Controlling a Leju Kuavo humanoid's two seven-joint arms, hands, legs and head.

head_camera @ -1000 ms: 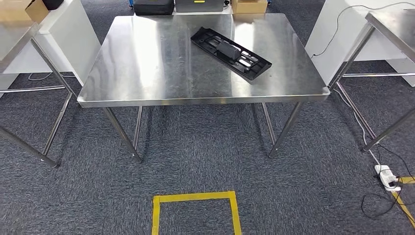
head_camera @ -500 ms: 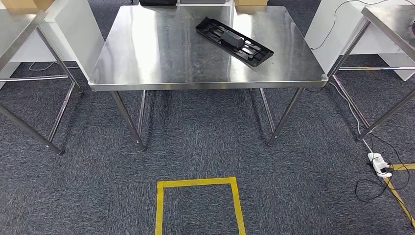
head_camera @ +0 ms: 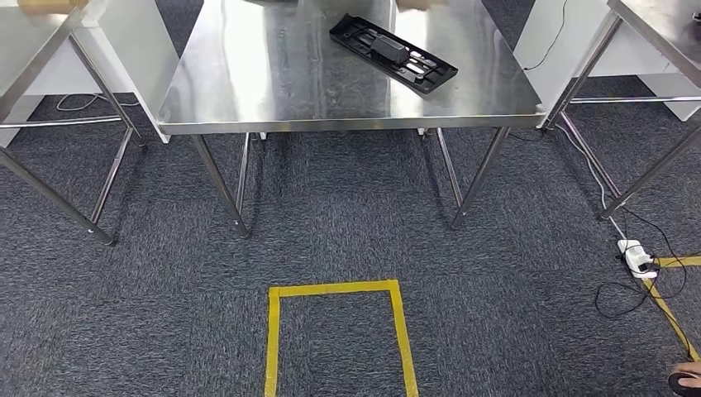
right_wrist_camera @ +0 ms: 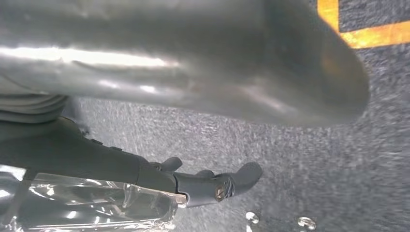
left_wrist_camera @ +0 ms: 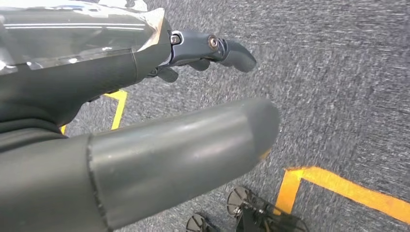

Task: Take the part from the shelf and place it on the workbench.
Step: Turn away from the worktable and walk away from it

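The part [head_camera: 393, 54], a long black plastic tray-like piece with a grey block on it, lies at an angle on the steel workbench [head_camera: 248, 99], toward its far right. Both arms hang down over the carpet, away from the bench. In the left wrist view my left hand [left_wrist_camera: 145, 125] holds nothing, with its thick grey thumb and its darker fingers [left_wrist_camera: 217, 48] stretched out apart. My right hand [right_wrist_camera: 193, 72] looks the same in the right wrist view, its fingers [right_wrist_camera: 222, 186] extended and nothing in them.
Steel tables stand at the left [head_camera: 33, 50] and at the right [head_camera: 661, 25] of the workbench. A yellow tape square [head_camera: 335, 288] marks the carpet in front. A white power strip [head_camera: 636, 256] with black cables lies at the right.
The whole picture has shifted: the workbench and part now sit higher and further off, and more carpet and tape show, so the camera has moved. The part has stayed where it lay.
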